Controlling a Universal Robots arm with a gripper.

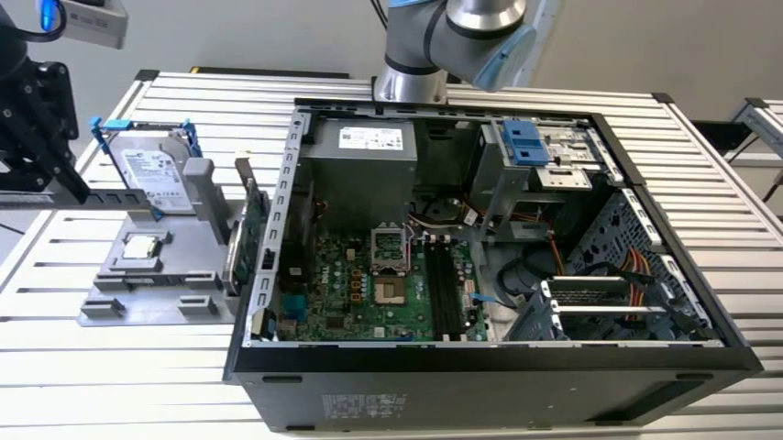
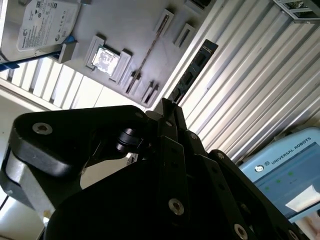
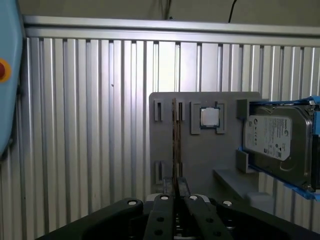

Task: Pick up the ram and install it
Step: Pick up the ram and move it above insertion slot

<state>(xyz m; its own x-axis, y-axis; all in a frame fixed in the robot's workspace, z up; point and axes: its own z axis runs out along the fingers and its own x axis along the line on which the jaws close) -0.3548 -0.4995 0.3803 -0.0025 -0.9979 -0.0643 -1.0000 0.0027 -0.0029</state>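
The ram (image 2: 195, 70) is a long dark stick with chips on its face. It juts out from my gripper (image 2: 168, 105), whose black fingers are shut on it. In the first wrist view I see the ram (image 3: 174, 145) edge-on as a thin line running away from the gripper (image 3: 177, 186), high above the grey fixture (image 3: 200, 160). In the exterior view the gripper (image 1: 73, 194) hangs at the left, over the table's left side, and the ram (image 1: 31, 201) lies level in it, parallel to the table slats.
On the fixture (image 1: 147, 312) sit a hard drive (image 1: 153, 174) in a blue caddy and a small square processor chip (image 1: 143, 246). A green expansion card (image 1: 251, 243) stands upright beside it. The open computer case (image 1: 490, 367) lies to the exterior view's right, its motherboard memory slots (image 1: 443, 289) exposed.
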